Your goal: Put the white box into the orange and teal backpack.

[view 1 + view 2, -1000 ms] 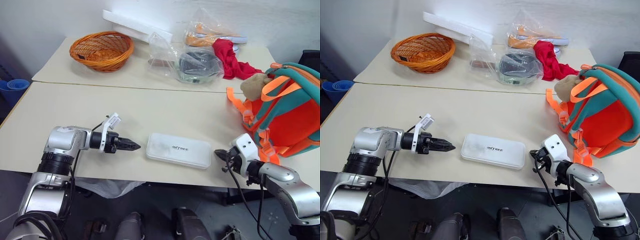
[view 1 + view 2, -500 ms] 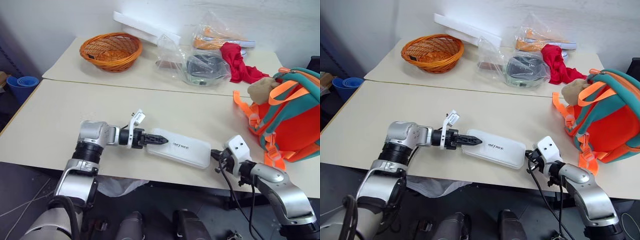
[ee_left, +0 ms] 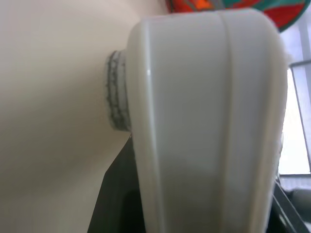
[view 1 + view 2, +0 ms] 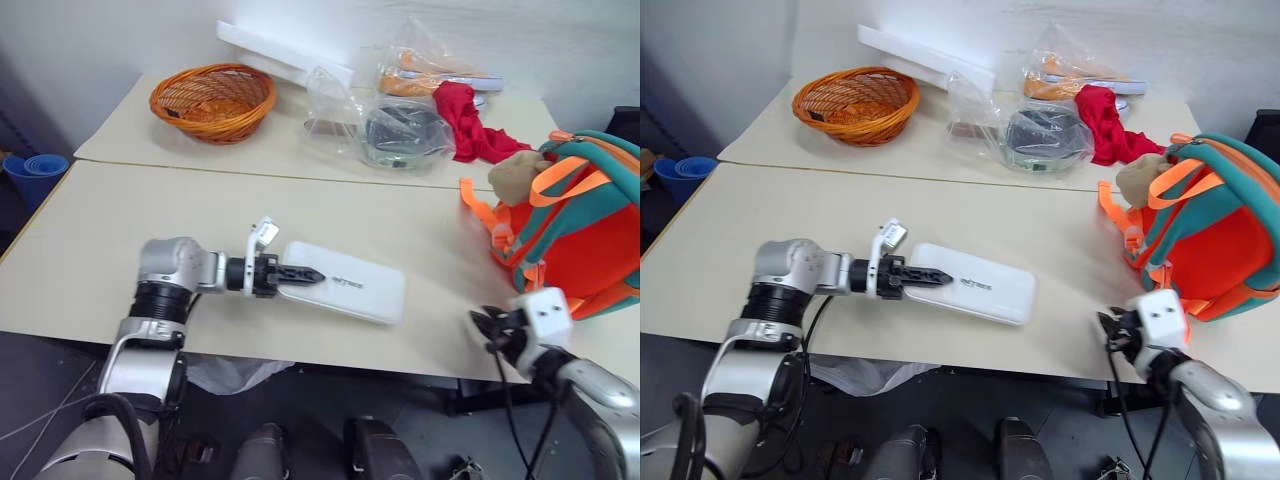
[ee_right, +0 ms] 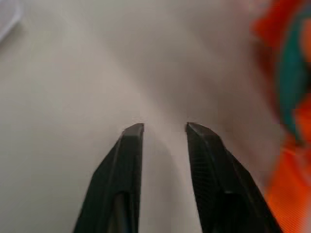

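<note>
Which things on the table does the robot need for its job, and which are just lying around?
Needed:
- white box
- backpack
- left gripper, on the box's end

Lying around:
- basket
- red cloth
- plastic bags
- foam slab

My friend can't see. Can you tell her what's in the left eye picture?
The left gripper grips one end of a white box on a beige table. An orange and teal backpack stands to the right, and the right gripper hovers open near it.

White box (image 4: 345, 283), orange-teal backpack (image 4: 580, 235), orange basket (image 4: 212, 98).
</note>
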`<state>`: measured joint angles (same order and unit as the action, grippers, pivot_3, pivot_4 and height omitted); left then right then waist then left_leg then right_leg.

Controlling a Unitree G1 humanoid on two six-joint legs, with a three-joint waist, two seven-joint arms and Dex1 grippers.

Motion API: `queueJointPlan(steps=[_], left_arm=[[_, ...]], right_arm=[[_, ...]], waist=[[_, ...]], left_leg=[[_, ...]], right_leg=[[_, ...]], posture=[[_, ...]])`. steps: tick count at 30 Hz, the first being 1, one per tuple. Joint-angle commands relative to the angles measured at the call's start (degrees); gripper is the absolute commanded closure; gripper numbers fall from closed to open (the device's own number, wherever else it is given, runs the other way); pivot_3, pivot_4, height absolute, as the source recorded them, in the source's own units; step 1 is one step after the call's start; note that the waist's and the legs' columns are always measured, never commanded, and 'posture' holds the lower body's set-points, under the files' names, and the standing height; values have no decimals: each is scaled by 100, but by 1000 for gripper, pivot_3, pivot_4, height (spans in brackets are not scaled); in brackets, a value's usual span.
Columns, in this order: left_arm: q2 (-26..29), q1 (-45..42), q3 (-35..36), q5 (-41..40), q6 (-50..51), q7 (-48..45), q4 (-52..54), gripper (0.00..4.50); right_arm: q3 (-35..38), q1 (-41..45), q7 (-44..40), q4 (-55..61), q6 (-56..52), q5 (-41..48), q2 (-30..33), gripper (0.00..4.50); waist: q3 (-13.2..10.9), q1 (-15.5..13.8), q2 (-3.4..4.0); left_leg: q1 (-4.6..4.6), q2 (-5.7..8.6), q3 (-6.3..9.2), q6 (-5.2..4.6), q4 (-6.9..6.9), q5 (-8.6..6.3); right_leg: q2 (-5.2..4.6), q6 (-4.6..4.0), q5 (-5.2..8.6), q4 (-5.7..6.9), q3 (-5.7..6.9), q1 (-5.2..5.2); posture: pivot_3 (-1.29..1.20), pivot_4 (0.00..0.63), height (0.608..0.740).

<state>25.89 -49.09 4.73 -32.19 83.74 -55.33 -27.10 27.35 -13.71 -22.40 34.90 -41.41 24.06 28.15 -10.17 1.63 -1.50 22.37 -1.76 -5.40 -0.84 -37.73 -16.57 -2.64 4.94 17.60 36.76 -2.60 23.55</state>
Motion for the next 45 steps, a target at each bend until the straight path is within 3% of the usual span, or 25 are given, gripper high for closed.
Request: queueJointPlan(steps=[1,4,7,11,15,18,20,26,30,33,36,42,45], left_arm=[[81,-82,685,-416,197,182,430,3237],[56,-144,1124,-657,351,318,652,3237],[-65,-287,1482,-976,559,392,880,3238],[-289,-496,1972,-1221,532,620,847,3238],[-340,-473,2027,-1343,455,778,1008,3238],[-314,-394,2055,-1372,414,934,1168,3238],[-283,-363,2124,-1394,364,1017,1210,3238],[-75,-338,2313,-1399,-68,1141,1160,3238],[131,-473,2328,-1348,-456,1089,941,3238],[348,-606,2230,-1324,-900,852,759,3238],[477,-715,2155,-1403,-1379,510,736,3238],[349,-722,1912,-1683,-2078,1,1474,3238],[254,-660,1805,-1861,-2158,-104,1696,3238]], right_arm=[[900,322,508,347,-367,569,-173,1908],[1130,807,695,-1,-536,796,-138,920],[674,1596,825,-602,-636,719,-55,0],[4,2843,1164,-1803,-281,297,-249,0],[-160,3546,1324,-2812,323,-41,-298,0],[-277,3956,1346,-3541,1043,-379,-218,609],[-402,3953,1179,-3661,1186,-457,-169,1290],[-643,3831,571,-3409,1308,-318,-23,3319],[-848,3708,-142,-2967,1174,-3,132,4418],[-1065,3334,-1248,-1903,640,934,455,4455],[-986,2887,-1813,-933,119,1820,833,4455],[218,1646,-2714,508,-969,4518,2041,4455],[655,1248,-2899,616,-1167,5239,2503,4455]], waist=[[-1,21,-1],[-2,26,-2],[-3,29,-2],[-7,24,3],[-8,19,5],[-10,20,7],[-10,18,7],[-11,52,8],[-13,84,11],[-21,78,12],[-25,79,7],[-33,-10,4],[-37,-5,-8]], left_leg=[[-5,1,-2,1,1,0],[-5,1,-2,7,2,4],[-5,2,-1,12,8,7],[-1,6,-4,13,9,12],[0,6,-6,36,29,26],[6,8,-13,52,31,36],[6,8,-14,52,32,36],[3,5,-14,62,38,43],[-1,5,-14,67,42,48],[-1,3,-11,70,48,50],[1,-4,-8,75,59,50],[12,-3,-6,68,60,41],[1,-2,1,53,54,34]], right_leg=[[0,-1,1,4,-1,-1],[0,-6,3,9,-1,3],[0,-10,6,8,2,6],[1,-10,6,11,1,13],[6,-13,7,5,0,19],[7,-12,7,2,-4,26],[7,-11,7,0,-5,25],[11,-11,7,6,-5,27],[12,-11,7,11,-5,27],[16,-12,7,7,-3,28],[22,-12,7,10,0,29],[16,-11,7,-5,4,24],[9,-11,7,-39,9,3]], posture=[[0,150,740],[0,150,740],[0,150,740],[0,150,740],[0,150,740],[0,150,740],[0,150,740],[0,150,740],[0,150,740],[0,150,740],[0,150,740],[0,150,740],[0,150,740]])
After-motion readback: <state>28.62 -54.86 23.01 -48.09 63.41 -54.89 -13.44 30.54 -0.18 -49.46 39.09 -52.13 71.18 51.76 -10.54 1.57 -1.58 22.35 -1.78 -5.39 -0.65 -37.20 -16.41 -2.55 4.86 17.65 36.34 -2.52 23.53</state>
